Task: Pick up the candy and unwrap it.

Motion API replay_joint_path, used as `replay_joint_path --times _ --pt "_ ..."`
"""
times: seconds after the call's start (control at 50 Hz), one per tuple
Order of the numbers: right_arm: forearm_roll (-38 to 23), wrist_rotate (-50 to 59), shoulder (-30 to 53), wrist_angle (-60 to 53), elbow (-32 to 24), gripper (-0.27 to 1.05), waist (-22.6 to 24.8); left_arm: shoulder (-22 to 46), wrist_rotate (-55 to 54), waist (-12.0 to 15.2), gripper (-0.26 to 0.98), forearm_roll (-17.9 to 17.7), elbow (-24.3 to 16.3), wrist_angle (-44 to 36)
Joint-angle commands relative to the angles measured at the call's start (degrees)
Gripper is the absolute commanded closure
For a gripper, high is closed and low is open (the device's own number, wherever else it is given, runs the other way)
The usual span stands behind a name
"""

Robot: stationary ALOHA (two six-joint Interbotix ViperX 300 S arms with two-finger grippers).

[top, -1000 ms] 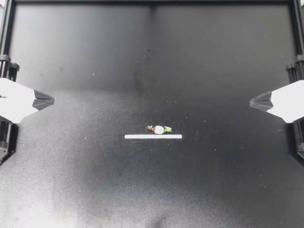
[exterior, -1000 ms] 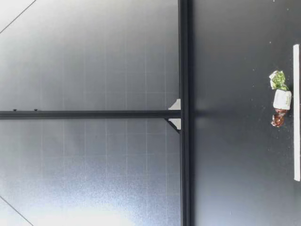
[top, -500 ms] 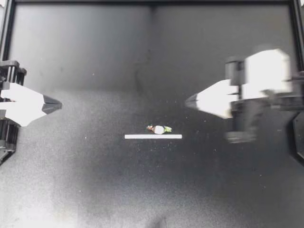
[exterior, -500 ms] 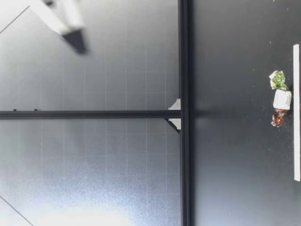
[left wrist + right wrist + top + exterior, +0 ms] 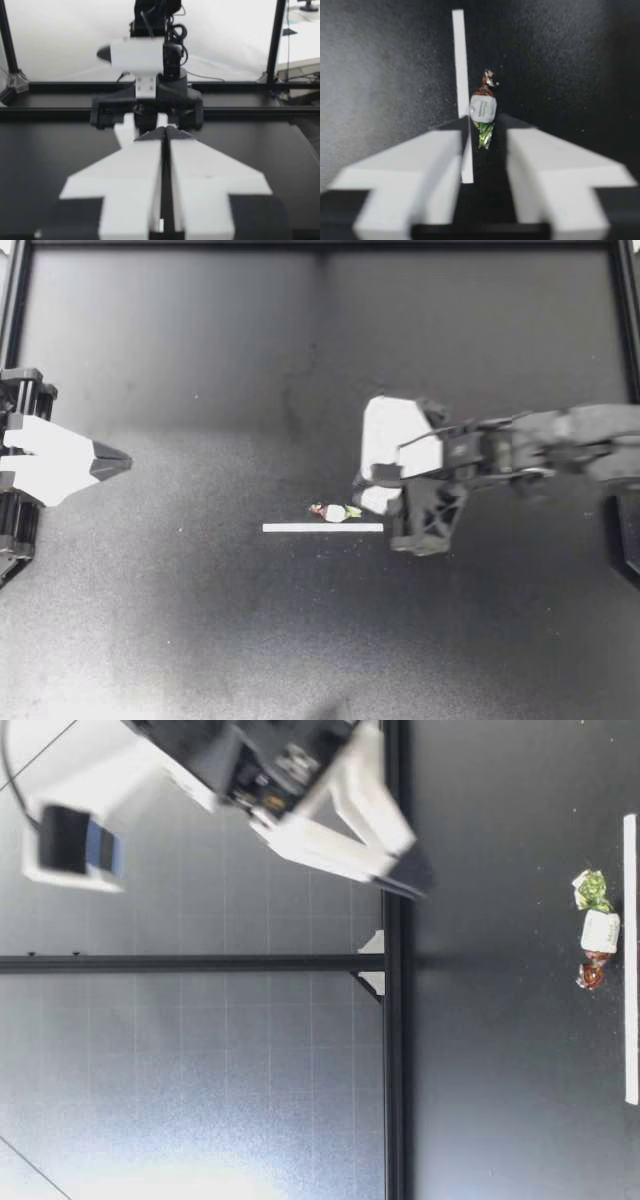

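Top view: the small wrapped candy with a white middle, one green twisted end and one brown twisted end (image 5: 334,511) lies near the middle of the black table (image 5: 200,620), just beside a thin white tape strip (image 5: 322,528). My right gripper (image 5: 368,486) hangs close to the candy's green end. My left gripper (image 5: 108,462) sits at the table's edge, well apart from the candy, its white fingers drawn to one point.

Low view: the candy (image 5: 598,932) rests flat on the table next to the strip (image 5: 630,960). A gripper (image 5: 405,870) hangs in the air above the table with its tips pointing down, clear of the candy; I cannot tell its gap here.

Left wrist view: my left gripper (image 5: 164,136) is closed with only a hairline slit between its fingers and nothing in it.

Right wrist view: my right gripper (image 5: 486,131) stands narrowly parted and holds nothing. The candy (image 5: 483,107) lies just ahead, green end on the table well below the fingertips, and the strip (image 5: 460,65) runs alongside it
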Motion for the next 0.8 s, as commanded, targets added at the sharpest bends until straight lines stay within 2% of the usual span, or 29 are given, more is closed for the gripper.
replay_joint_path --times 0.0,0.5,0.78 --pt "-0.1 0.0 1.0 0.0 -1.8 0.25 -0.4 0.4 0.1 -0.1 0.83 -0.1 -0.6 -0.6" --pt "-0.1 0.1 9.4 0.2 -3.3 0.24 -0.4 0.4 0.0 -0.1 0.83 -0.1 -0.3 -0.6" --pt "-0.1 0.2 11.1 0.2 -3.3 0.31 -0.6 0.4 -0.1 -0.1 0.83 -0.1 -0.3 -0.5"
